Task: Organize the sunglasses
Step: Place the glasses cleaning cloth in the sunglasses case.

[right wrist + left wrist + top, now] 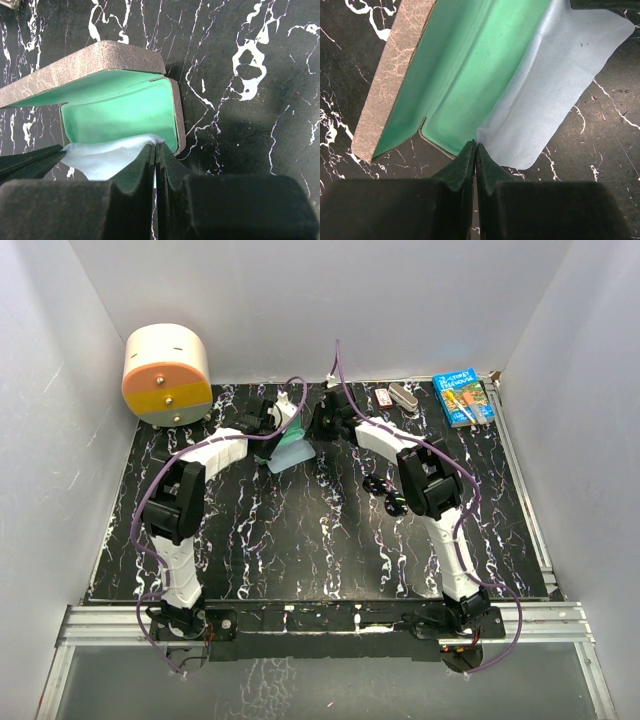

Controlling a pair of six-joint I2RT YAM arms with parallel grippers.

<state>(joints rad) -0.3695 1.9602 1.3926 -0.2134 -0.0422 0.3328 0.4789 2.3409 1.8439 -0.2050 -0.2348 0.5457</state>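
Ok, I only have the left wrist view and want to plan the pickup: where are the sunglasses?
Observer: The sunglasses lie on the table, right of the open case, beside the right arm.
Operator: And the right gripper?
Observer: The right gripper is shut and seems to pinch the light-blue cloth at the case's mouth.
Operator: Anything else around?
Observer: A book lies at the back right, and a cream-and-orange drum sits at the back left.
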